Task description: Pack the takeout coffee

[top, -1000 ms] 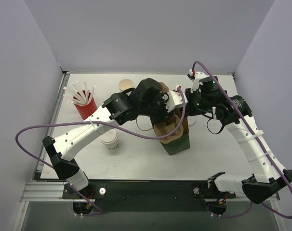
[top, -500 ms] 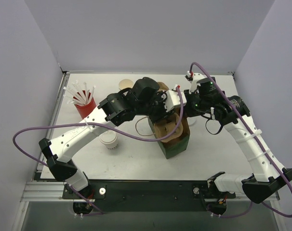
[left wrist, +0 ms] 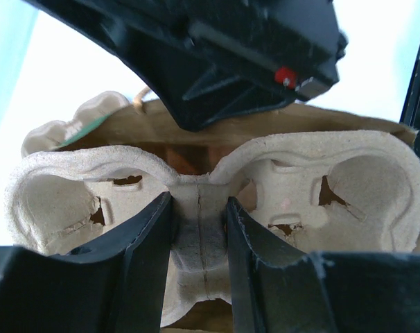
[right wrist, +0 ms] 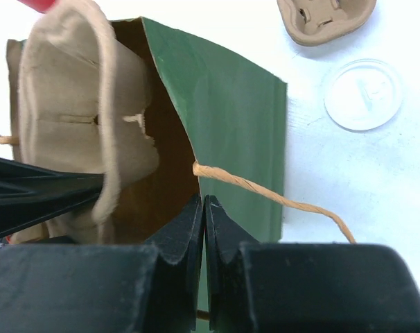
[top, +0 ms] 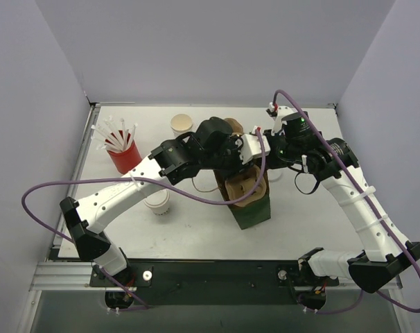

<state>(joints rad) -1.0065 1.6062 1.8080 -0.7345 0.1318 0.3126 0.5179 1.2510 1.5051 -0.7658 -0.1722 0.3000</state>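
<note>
The takeout coffee, a small white paper cup with a cream rim, stands upright at the back of the table, apart from both grippers. A brown pulp carrier sits tilted in the mouth of a green paper bag. My left gripper is shut on the carrier's middle rib, one finger on each side. My right gripper is shut on the bag's rim beside the twine handle. From above, the carrier fills the top of the bag, with the left gripper over it and the right gripper at its right edge.
A red cup of white straws stands at the left. Another white cup stands in front of it. A second pulp carrier lies on the table behind the bag, and a flat clear lid to the right of the bag.
My left arm has shifted slightly while holding the carrier in the bag's mouth, and the cup at the back is uncovered again. The right gripper has kept its hold on the bag.
</note>
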